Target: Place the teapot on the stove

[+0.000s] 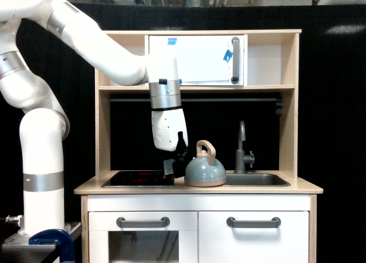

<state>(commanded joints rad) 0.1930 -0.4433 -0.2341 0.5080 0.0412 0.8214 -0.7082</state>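
Note:
The pale blue-grey teapot (205,171) stands upright on the wooden counter, between the stove and the sink, with its tan arched handle (207,150) on top. The black stove (134,178) lies flush in the counter to the exterior view's left of the teapot. My gripper (175,164) hangs from the white arm just left of the teapot, low over the stove's right edge. Its dark fingers (169,167) look spread, with nothing between them. I cannot tell whether they touch the teapot's side.
A grey sink (254,179) with an upright faucet (242,148) lies right of the teapot. A shelf with a white-doored cabinet (197,60) spans overhead, and wooden side posts (103,131) frame the counter. The arm's base column (41,177) stands at the left.

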